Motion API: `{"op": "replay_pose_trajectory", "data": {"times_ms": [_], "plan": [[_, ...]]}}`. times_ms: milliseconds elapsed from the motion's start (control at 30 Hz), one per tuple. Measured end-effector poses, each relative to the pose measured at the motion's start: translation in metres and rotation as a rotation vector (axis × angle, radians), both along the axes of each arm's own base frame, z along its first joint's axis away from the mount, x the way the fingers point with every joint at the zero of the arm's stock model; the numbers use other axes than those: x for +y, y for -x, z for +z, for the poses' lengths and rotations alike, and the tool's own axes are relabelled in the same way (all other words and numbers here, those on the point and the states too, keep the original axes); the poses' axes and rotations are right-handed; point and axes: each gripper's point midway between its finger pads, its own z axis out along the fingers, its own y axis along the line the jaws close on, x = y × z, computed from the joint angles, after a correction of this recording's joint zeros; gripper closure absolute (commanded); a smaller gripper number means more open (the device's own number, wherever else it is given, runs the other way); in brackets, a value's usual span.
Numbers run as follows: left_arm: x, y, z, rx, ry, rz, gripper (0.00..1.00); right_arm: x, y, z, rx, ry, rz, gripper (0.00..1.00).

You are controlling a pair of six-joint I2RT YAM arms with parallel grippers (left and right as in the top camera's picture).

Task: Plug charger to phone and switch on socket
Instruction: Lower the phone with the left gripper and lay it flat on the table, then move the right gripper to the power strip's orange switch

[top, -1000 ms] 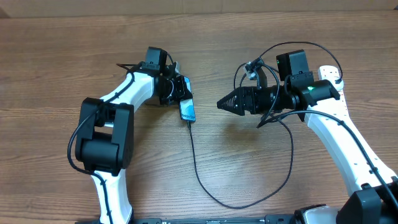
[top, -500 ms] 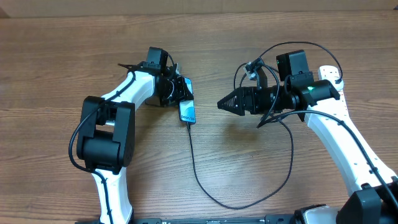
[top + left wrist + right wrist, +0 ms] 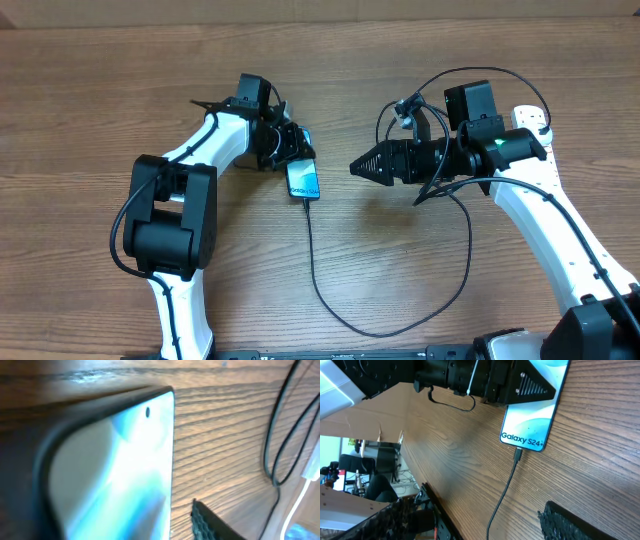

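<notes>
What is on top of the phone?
A finger of the left gripper crosses above the phone's upper part, hiding the screen there; contact unclear. The lower screen is bare, the charger cable plugged into its edge.

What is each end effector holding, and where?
Right end effector: nothing, open. Left end effector straddles the phone's top end, opposite the charger; whether it grips cannot be told.

The phone [image 3: 305,180] sat screen-up around mid-desk, light blue display, "Galaxy S24+" along its near short edge. Thin black charger [image 3: 518,454] was plugged in there, cable looping toward the desk's near edge.
</notes>
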Motion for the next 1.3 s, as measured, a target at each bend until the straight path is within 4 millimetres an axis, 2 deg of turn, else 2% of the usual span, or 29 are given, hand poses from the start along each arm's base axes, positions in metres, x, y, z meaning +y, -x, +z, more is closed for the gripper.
{"op": "replay_pose_trajectory", "data": {"times_ms": [367,667,800,867,933,1167,1300], "plan": [[0.001,0.003,0.002,0.022,-0.003,0.003,0.44,0.0,0.0,0.0,0.003,0.001,0.0,0.16],[0.02,0.014,0.0,0.084,-0.071,0.033,0.42,0.0,0.001,0.0,0.004,0.001,0.0,0.16],[0.026,0.016,0.0,0.092,-0.102,0.042,0.36,0.0,0.001,0.0,0.004,0.001,0.0,0.16],[0.03,0.016,0.0,0.095,-0.114,0.047,0.2,0.0,0.001,-0.001,0.005,0.002,0.0,0.16],[0.034,0.014,0.004,0.087,-0.12,0.052,0.11,-0.001,0.001,-0.001,0.011,0.006,-0.002,0.16],[0.054,0.014,0.005,0.12,-0.139,0.103,0.09,-0.008,0.005,-0.01,0.045,0.056,-0.023,0.16],[0.07,0.02,0.005,0.163,-0.15,0.138,0.09,-0.025,0.006,-0.02,0.095,0.11,-0.073,0.16]]}}
